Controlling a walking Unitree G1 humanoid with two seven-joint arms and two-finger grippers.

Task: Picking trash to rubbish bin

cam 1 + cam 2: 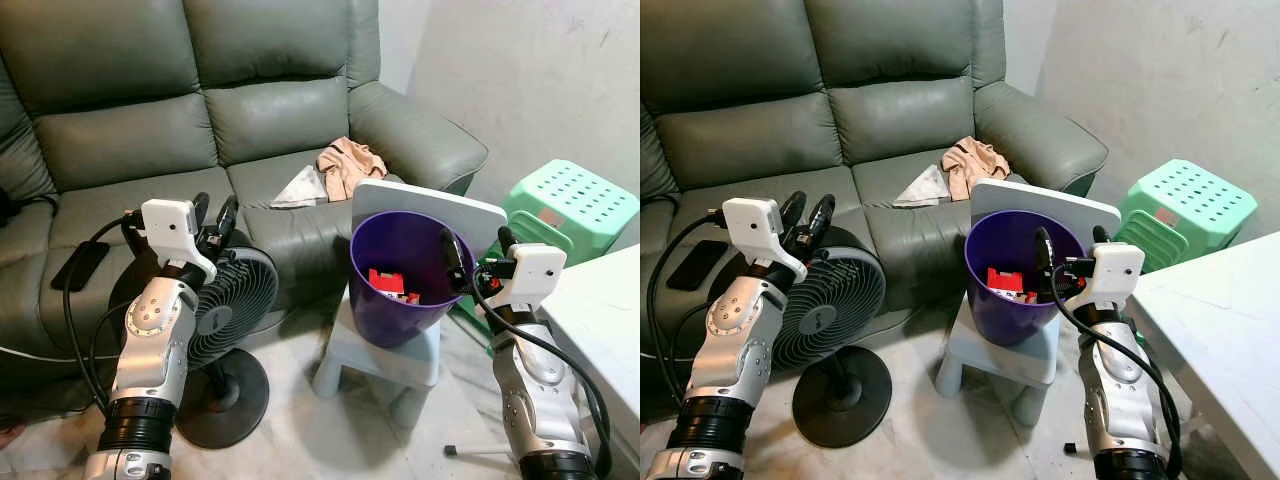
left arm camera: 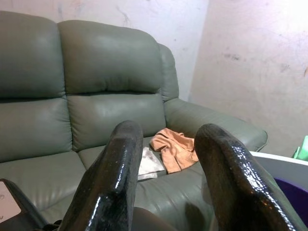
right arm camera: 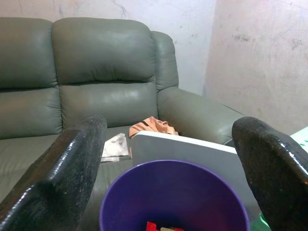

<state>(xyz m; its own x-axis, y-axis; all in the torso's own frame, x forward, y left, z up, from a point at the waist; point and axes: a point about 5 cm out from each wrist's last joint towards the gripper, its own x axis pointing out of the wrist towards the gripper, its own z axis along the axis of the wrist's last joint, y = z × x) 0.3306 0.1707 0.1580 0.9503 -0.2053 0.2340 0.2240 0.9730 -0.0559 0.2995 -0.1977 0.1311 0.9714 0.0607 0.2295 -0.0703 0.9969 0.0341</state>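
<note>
The purple bin (image 1: 400, 280) stands on a small grey chair in front of the green-grey leather sofa (image 1: 150, 110), w/ the chair's flat backrest standing up behind the rim, tilted back. Inside the bin lies red trash (image 1: 385, 283), some red and white packaging; what kind exactly I cannot tell. The right gripper (image 1: 476, 250) is held just beside the bin, at the rim on the robot's right side; its two black fingers are spread wide and nothing is between them. In the right wrist view the bin opening sits between the two fingers (image 3: 72, 163), w/ the red pieces low inside. The left gripper (image 1: 213, 218) is raised on the robot's left, above a black standing fan (image 1: 225, 300) which stands on the floor in front of the sofa; its fingers have a narrower gap, also w/ nothing held. On the sofa seat, near the right armrest, lie a crumpled orange-tan cloth (image 1: 348, 165) and, touching it, a flat grey-white piece (image 1: 298, 188), maybe paper or foil. A black phone-like thing (image 1: 80, 265) lies on the left seat cushion. A green plastic stool (image 1: 565, 210) stands by the wall at the right, and a white table edge (image 1: 605, 310) is near the right arm.
</note>
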